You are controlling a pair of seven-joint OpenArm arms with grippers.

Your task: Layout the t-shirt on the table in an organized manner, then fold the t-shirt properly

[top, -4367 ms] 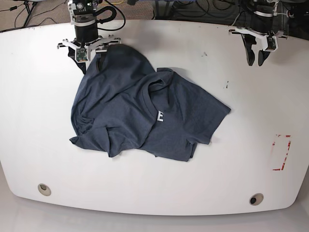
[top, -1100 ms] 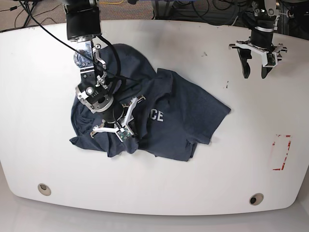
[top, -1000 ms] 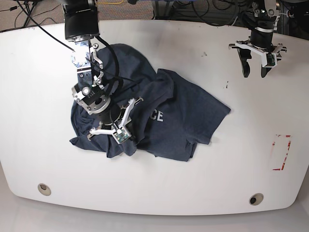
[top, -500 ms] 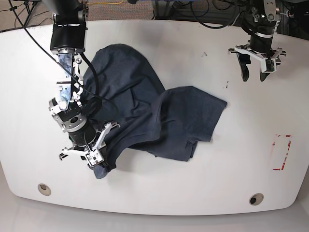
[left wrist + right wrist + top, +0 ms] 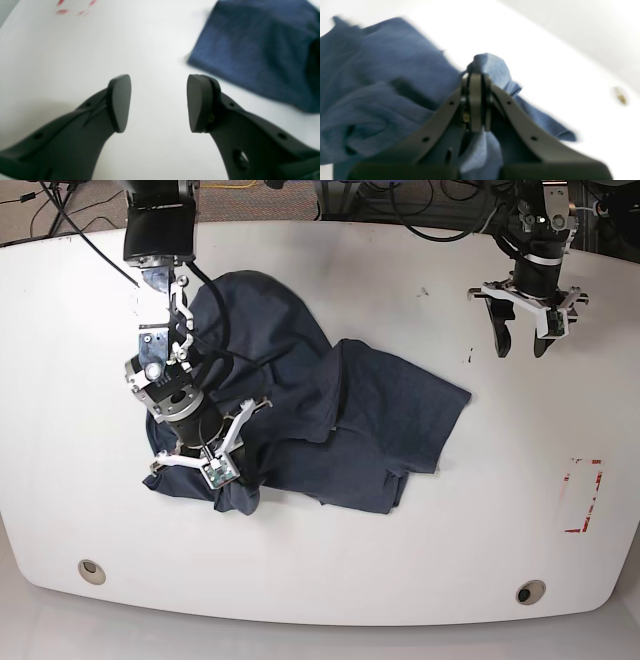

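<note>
right gripper [image 5: 475, 100] clamped tight on a bunched fold of the t-shirt [image 5: 300, 410], cloth poking out above and below the closed tips; in base view this gripper [image 5: 215, 480] is held well up over the near-left edge of the heap, pinching the hem-side lump

shirt is a crumpled pile on the left-centre of the table [image 5: 420, 570], spreading from the gripper away and toward the middle; long axis runs roughly diagonal, far-left bulge to the flatter panel ending in a corner at centre-right; layers overlap, not laid out yet

left gripper [image 5: 158, 102] jaws wide apart, nothing between them, hovering above bare white tabletop; in base view it [image 5: 520, 340] is at the far right edge, well apart from the cloth; nearest shirt part to it is that centre-right corner, seen as a blue panel [image 5: 252, 50] ahead and to one side in its wrist view

judgement: spreading probably needs the free left arm to reach in for that corner while the right holds its end

writing: no lettering or label readable now; red marking [image 5: 583, 496] on table right side, no legible text
</note>
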